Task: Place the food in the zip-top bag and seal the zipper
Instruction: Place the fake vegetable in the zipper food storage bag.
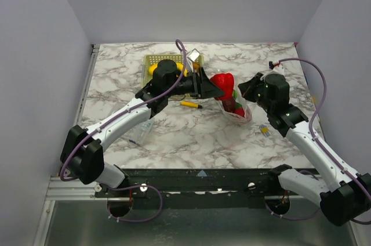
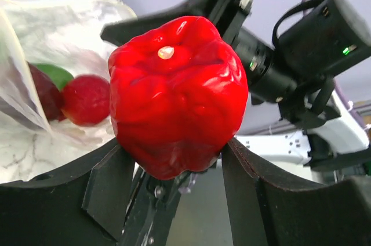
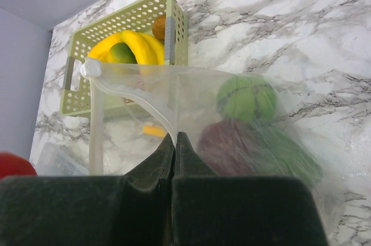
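My left gripper (image 1: 212, 89) is shut on a glossy red pepper (image 1: 223, 82), held just above the open mouth of the clear zip-top bag (image 1: 239, 112); the pepper fills the left wrist view (image 2: 177, 95). My right gripper (image 3: 175, 141) is shut on the bag's mouth edge by the zipper strip (image 3: 130, 92) and holds it up. Inside the bag lie a green round fruit (image 3: 246, 98), a dark-red one (image 3: 229, 144) and a red one (image 2: 87, 100). A yellow banana (image 3: 130, 46) and a green fruit (image 3: 123, 53) sit in the basket.
The yellow-green mesh basket (image 1: 152, 60) stands at the back centre behind the left arm. A thin yellow-and-black stick (image 1: 190, 104) lies on the marble table in front of it. A flat clear packet (image 1: 139, 133) lies near the left arm. A small item (image 1: 264, 130) lies by the right arm.
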